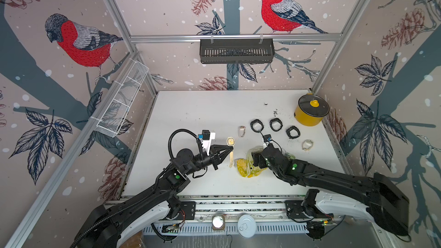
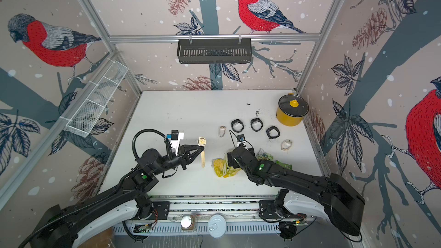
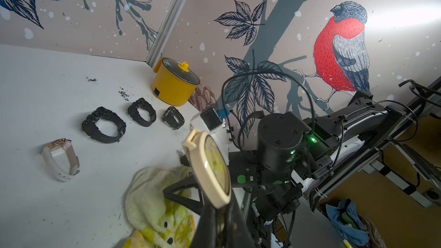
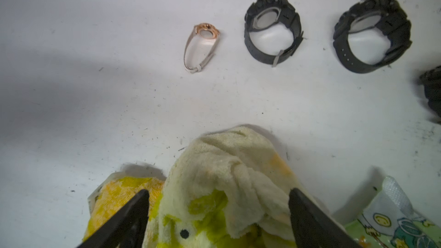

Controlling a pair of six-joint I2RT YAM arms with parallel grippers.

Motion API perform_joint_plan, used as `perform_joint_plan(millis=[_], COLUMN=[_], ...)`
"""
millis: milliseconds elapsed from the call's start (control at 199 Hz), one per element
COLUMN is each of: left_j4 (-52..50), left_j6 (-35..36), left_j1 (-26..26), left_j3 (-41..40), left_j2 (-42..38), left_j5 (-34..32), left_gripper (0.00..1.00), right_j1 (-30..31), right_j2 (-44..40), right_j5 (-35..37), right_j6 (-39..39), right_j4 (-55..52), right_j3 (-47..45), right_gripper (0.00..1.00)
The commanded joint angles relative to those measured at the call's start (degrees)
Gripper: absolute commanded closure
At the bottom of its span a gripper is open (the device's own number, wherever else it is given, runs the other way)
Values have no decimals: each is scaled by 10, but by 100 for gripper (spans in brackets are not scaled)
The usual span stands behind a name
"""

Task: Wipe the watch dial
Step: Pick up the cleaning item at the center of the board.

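A cream watch with a pale yellow dial (image 1: 230,141) (image 2: 201,141) is held above the table, its strap hanging down. My left gripper (image 1: 230,149) (image 2: 202,149) is shut on the strap just below the dial. In the left wrist view the dial (image 3: 214,163) stands edge-on right above the jaws. A yellow and cream towel (image 1: 245,168) (image 2: 220,168) lies crumpled on the table to the right of the watch. My right gripper (image 4: 218,211) is open low over the towel (image 4: 226,163), one finger on each side of the bunched cloth and not pressing it.
Three black watches (image 1: 256,125) (image 1: 275,124) (image 1: 292,132) lie in a row behind the towel. A rose-gold watch (image 1: 242,131) and a white one (image 1: 307,144) flank them. A yellow pot (image 1: 310,110) stands at the back right. A green printed packet (image 1: 288,155) lies beside the right arm.
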Motion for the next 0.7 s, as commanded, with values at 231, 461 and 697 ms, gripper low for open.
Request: perform_joint_plan(millis=[231, 461, 697], left_j4=[4, 5, 57], left_j6=[16, 17, 47], left_j1=[1, 0, 1], left_j3=[-8, -14, -48], left_j2=[-36, -50, -62], left_j5=[6, 10, 22], left_gripper=[100, 100, 100], right_j1=[-19, -23, -22], right_j2=[104, 135, 58], right_j5=[-31, -17, -17], right_j6=[126, 118, 59], right_j4=[56, 124, 198], right_j3=[-14, -31, -69], right_gripper=[4, 46, 96])
